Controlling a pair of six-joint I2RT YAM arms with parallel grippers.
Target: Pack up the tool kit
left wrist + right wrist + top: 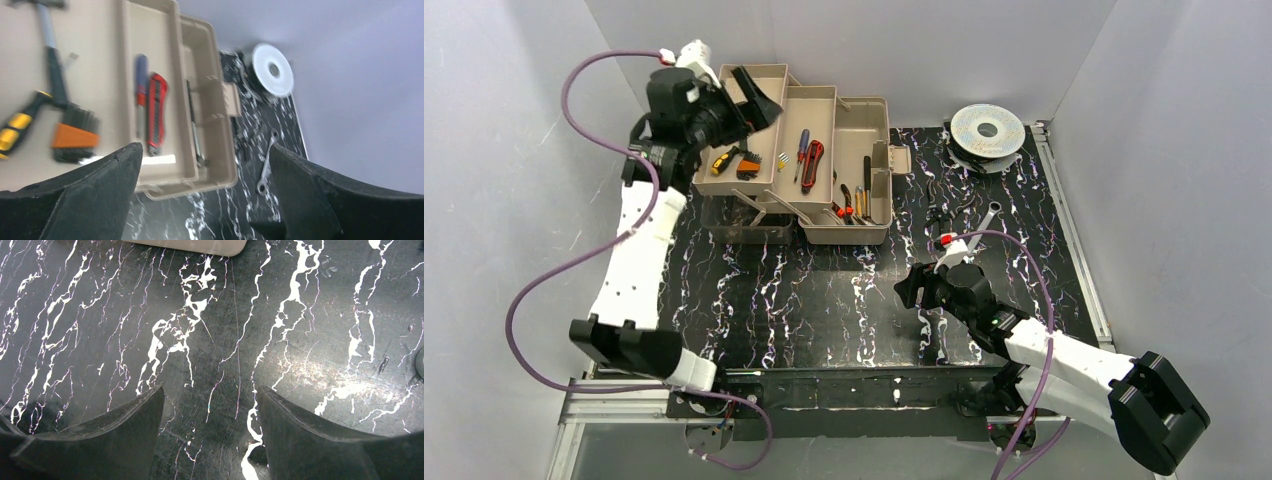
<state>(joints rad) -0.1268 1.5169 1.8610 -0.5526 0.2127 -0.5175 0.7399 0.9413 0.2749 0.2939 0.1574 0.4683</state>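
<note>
The beige toolbox stands open at the back of the table, its fold-out trays stepped up to the left. The left tray holds a yellow-and-black handled tool and an orange-and-black bit holder. A blue screwdriver and a red knife lie in the middle tray. My left gripper hovers open above the trays, holding nothing. A silver wrench lies on the table right of the box. My right gripper is open and empty over bare table, in front of the box corner.
A round silver spool sits at the back right corner. The black marbled mat is enclosed by grey walls on three sides. Purple cables loop off both arms.
</note>
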